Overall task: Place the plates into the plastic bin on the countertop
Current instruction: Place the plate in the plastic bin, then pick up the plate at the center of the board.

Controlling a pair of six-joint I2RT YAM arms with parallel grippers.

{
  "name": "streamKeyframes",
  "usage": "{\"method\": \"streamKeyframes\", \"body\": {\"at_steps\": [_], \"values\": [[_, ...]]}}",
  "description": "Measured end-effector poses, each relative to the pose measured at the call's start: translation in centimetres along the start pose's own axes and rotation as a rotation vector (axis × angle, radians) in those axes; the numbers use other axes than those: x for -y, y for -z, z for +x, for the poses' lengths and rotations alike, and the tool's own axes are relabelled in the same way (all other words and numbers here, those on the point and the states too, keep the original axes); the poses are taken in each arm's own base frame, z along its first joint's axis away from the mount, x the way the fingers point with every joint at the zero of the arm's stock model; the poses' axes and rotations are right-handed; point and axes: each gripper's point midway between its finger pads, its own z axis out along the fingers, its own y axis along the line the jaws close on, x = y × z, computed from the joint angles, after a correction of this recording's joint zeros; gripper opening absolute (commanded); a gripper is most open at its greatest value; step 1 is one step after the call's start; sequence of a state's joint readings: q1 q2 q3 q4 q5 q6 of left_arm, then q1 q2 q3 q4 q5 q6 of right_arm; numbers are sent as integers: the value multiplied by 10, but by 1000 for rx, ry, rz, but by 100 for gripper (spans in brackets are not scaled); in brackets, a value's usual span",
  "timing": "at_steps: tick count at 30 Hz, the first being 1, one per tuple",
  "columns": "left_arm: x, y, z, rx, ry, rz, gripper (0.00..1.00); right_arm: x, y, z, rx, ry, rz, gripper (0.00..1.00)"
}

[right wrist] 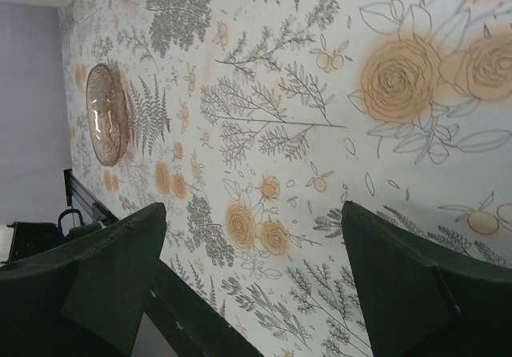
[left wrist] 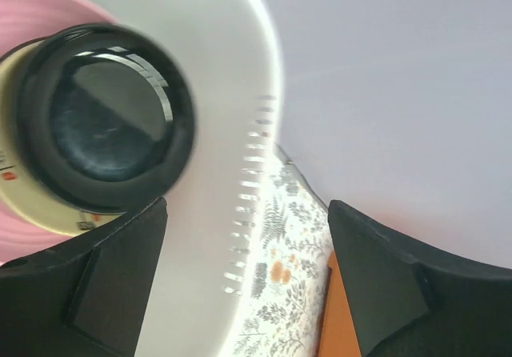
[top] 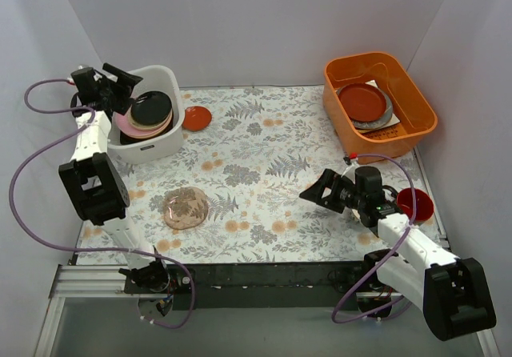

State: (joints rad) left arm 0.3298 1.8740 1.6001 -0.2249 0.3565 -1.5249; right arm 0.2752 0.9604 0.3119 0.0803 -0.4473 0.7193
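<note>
So the plastic bin (top: pixel 156 145) sits in the upper left of the overhead view, on the countertop (top: pixel 264 165). It's got a stack in it already: black plate (top: pixel 152 107) on top, a beige plate (left wrist: pixel 40 209) under that, and a pink plate (top: pixel 128 127) poking out below. The left gripper (top: pixel 130 85) hangs over the bin's upper-left rim with its claw spread apart and nothing between the fingers.

Two plates are out on the print. An orange-red plate (top: pixel 197 118) lies just right of the bin, and a brownish floral plate (top: pixel 186 207) is lower down, left of centre.

The right gripper (top: pixel 316 187) is right of centre, low over the countertop. Its claw is wide apart too, gripping nothing.

The orange tub (top: pixel 350 133) in the upper right holds a few more dishes, and a red mug (top: pixel 416 203) sits at the right edge.
</note>
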Motion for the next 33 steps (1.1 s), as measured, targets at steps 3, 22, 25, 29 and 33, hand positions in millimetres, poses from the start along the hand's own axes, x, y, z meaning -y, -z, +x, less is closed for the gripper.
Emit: {"method": "streamKeyframes", "body": {"at_steps": [3, 22, 25, 29, 33], "values": [[34, 23, -5, 22, -50, 77, 83, -16, -2, -15, 10, 39, -23, 98], [17, 140, 111, -134, -229, 110, 86, -89, -62, 46, -293, 193, -108, 98], [19, 162, 117, -121, -255, 125, 86, -109, -75, 56, -325, 214, -133, 97], [21, 193, 127, -96, -292, 159, 86, -133, -98, 68, -356, 239, -162, 96], [9, 209, 140, -112, -316, 144, 86, -150, -122, 85, -392, 260, -179, 95]]}}
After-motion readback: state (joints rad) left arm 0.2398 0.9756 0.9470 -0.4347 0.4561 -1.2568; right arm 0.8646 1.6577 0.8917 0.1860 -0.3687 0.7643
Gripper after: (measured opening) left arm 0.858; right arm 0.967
